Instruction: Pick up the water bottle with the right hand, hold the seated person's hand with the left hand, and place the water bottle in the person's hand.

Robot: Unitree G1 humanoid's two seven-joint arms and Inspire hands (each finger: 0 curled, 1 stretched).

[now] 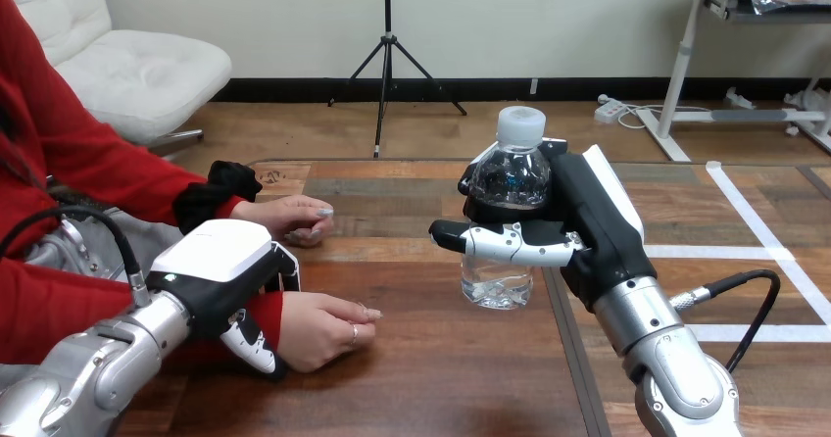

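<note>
The right hand [593, 217] is closed round the water bottle [497, 282]. Its thumb lies across the front of the clear body about halfway up, its fingers wrap behind the shoulder, and the white cap [521, 123] stands free above them. The bottle is upright, long axis vertical, over the middle of the wooden table [441, 378], a little towards its right edge. Its base hangs well clear of the wood.

From that grip the target lies to the left and closer to the table's near edge. The left hand [225, 261] sits by the near left corner, curled over the person's wrist [269, 315] at the red cuff, thumb hooked round its near side. Just past that hold, the person's nearer hand [328, 329] lies palm down with fingers loosely folded on the wood, well apart from the bottle. The person's farther hand [294, 217] rests towards the far left.

The coming move looks like a sideways carry, leftward and towards the near edge, with the bottle kept upright. The receiving palm faces the table, so it would probably have to turn up or open before the bottle can be set into it.
</note>
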